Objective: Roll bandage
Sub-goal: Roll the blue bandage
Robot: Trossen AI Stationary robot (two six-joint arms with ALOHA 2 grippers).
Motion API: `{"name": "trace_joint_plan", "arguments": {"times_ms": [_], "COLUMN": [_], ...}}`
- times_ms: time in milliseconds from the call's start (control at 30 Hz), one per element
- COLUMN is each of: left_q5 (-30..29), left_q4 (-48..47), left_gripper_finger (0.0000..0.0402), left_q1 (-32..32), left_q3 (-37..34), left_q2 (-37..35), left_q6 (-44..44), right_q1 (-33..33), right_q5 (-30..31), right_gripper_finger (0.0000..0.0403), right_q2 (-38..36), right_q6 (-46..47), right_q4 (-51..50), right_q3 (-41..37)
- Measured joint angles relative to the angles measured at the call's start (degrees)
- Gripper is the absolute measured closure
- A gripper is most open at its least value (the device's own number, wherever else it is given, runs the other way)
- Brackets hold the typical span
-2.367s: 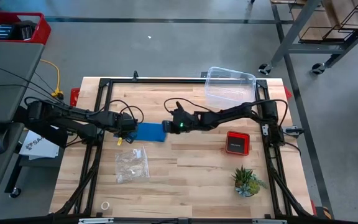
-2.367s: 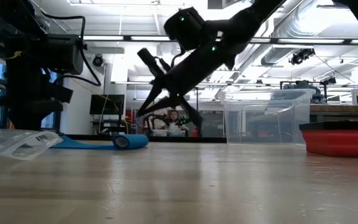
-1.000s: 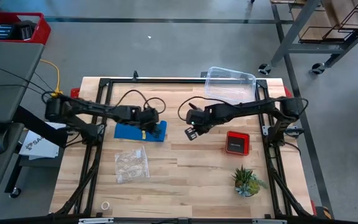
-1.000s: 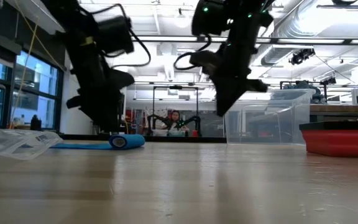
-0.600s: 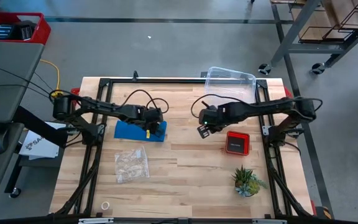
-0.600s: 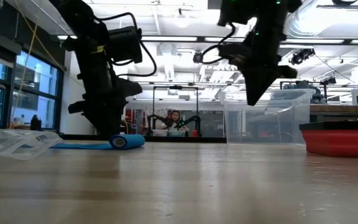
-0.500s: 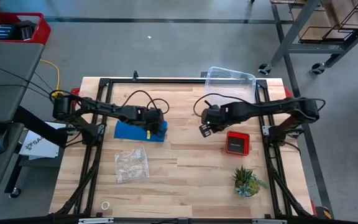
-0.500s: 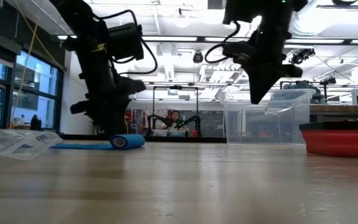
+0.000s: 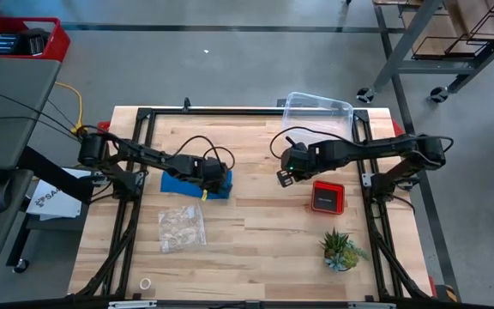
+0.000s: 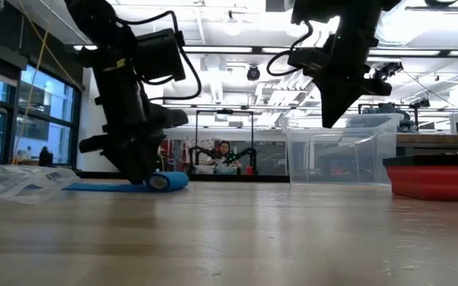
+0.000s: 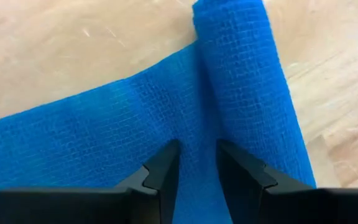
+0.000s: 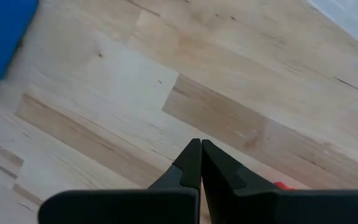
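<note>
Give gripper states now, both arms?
Left gripper: slightly open, fingertips down on the bandage, not gripping it.
Right gripper: shut, empty, above the table.

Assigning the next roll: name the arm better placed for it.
Left. The left gripper sits low over the bandage beside its rolled end; the right gripper hangs shut, raised and apart.

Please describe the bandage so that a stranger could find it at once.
On the wooden table, look left of centre, where the left gripper hovers. The bandage lies flat there, rolled at one end. It is the only bright blue thing; the plastic bag nearby is clear.
</note>
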Motion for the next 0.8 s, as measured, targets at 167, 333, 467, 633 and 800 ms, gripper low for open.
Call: {"name": "trace_joint_plan", "arguments": {"times_ms": [167,333,467,633,800], "left_q5": [0.1,0.4,-0.6,-2.8,-1.4], "left_q4": [3.0,5.6,7.7,8.0,7.6], "left_gripper_finger": [0.0298,0.0298,0.0298,0.0298,0.0298], "left_q1": [-1.4,-1.7,-1.6,-1.4,0.7], "left_q3": [0.0,0.0,0.0,0.0,0.1], "left_q2": [0.4,0.5,0.5,0.8,2.4], "left_q6": [-2.8,-4.6,-4.7,-4.6,-4.1], "right_q1": [0.0,0.0,0.0,0.0,0.0], "right_q5": [0.0,0.0,0.0,-0.6,-1.8], "right_gripper_finger": [0.0403,0.0403,0.0403,0.0403,0.0403], "right_q2": [0.0,0.0,0.0,0.0,0.0], "right_q6": [-0.6,-1.0,-1.3,-1.7,-1.7], "right_q4": [-0.1,-1.5,-3.8,-4.9,-4.9], "right_q3": [0.0,0.0,0.0,0.0,0.0]}}
